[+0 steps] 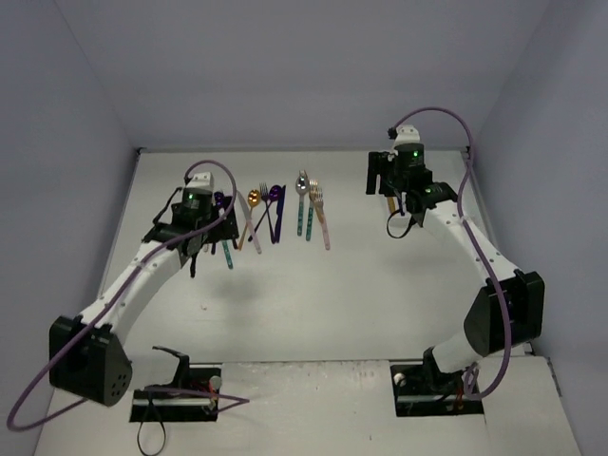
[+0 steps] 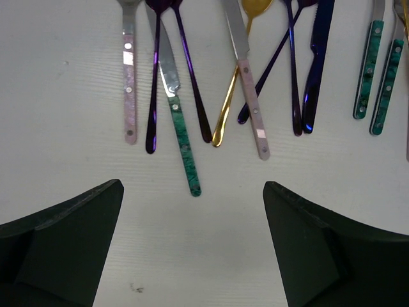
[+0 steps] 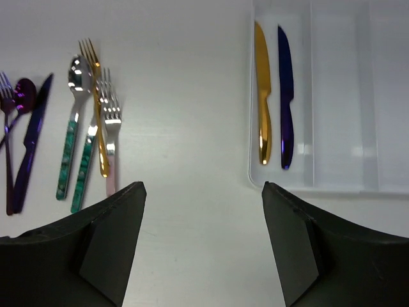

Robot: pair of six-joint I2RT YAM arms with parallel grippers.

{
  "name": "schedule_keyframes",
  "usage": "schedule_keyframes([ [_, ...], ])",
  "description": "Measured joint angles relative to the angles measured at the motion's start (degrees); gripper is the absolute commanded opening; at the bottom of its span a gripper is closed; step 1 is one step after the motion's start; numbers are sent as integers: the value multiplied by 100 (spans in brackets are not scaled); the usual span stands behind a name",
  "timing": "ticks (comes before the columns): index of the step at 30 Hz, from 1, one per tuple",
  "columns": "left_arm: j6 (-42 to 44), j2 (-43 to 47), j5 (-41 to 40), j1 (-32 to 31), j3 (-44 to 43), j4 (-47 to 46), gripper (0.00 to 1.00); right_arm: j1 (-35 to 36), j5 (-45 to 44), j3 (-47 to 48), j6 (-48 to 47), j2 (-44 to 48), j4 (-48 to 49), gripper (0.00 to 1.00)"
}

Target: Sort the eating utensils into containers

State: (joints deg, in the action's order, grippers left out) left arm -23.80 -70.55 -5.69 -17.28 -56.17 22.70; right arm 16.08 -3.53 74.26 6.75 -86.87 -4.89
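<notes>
Several utensils (image 1: 271, 214) lie in a row at the back of the table. My left gripper (image 2: 192, 185) is open and empty just short of them; the teal-handled knife (image 2: 183, 144) lies closest, with a gold spoon (image 2: 230, 102) and a pink-handled knife (image 2: 253, 109) beside it. My right gripper (image 3: 203, 185) is open and empty over bare table. The white tray (image 3: 332, 189) is to its right, with a gold knife (image 3: 262, 96) and a dark blue knife (image 3: 285, 96) in the leftmost compartment. A teal-handled spoon (image 3: 69, 134) and a gold fork (image 3: 97, 109) lie to its left.
The tray's other compartments (image 3: 335, 89) hold nothing in the right wrist view. In the top view the right arm (image 1: 408, 180) covers most of the tray. Grey walls close the table's back and sides. The arm bases (image 1: 176, 394) stand at the near edge.
</notes>
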Motion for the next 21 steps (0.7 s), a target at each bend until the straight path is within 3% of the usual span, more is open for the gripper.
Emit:
schedule_keyframes([
  [7, -711, -1598, -487, -474, -811, -87, 67, -2, -124, -1181, 571, 477, 53, 71],
  [12, -997, -2807, -797, -533, -1582, -109, 60, -2, -77, -1529, 736, 845, 58, 71],
  [21, -1069, -4176, -1178, -533, -2841, 18, 49, 0, 68, -1778, 828, 1145, 132, 71],
])
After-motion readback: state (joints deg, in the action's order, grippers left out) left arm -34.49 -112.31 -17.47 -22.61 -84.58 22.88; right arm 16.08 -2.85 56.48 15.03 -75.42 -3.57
